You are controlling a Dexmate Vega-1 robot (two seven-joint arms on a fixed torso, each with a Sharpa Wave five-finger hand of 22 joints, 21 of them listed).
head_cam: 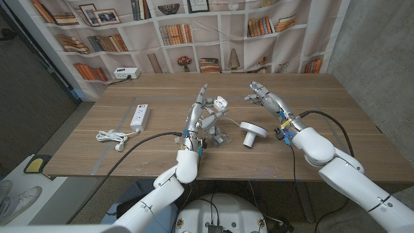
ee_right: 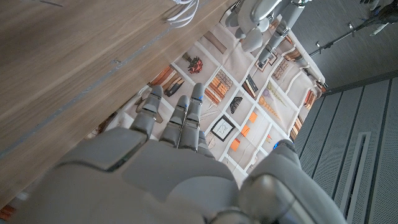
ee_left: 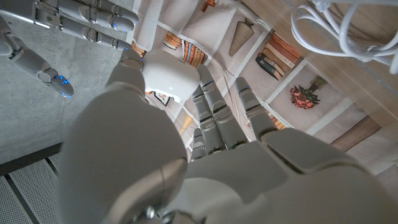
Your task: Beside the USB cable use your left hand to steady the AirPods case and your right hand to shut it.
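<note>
My left hand (head_cam: pixel 199 115) is raised over the middle of the table and holds the white AirPods case (head_cam: pixel 220 102) between thumb and fingers. The left wrist view shows the case (ee_left: pixel 166 76) at my fingertips; whether its lid is up I cannot tell. A loosely coiled white USB cable (head_cam: pixel 217 133) lies on the table just below that hand, and its loops (ee_left: pixel 345 28) also show from the wrist. My right hand (head_cam: pixel 264 97) hovers open to the right of the case, fingers spread and apart from it. From the right wrist, my right hand (ee_right: pixel 180 124) points toward the left hand (ee_right: pixel 264 18).
A white round-topped object (head_cam: pixel 251 131) lies on its side between my two hands. A white power strip (head_cam: pixel 140 116) and its bundled cord (head_cam: pixel 115 136) sit at the table's left. Another power strip (head_cam: pixel 123 74) lies at the far left edge. A bookshelf backdrop stands behind.
</note>
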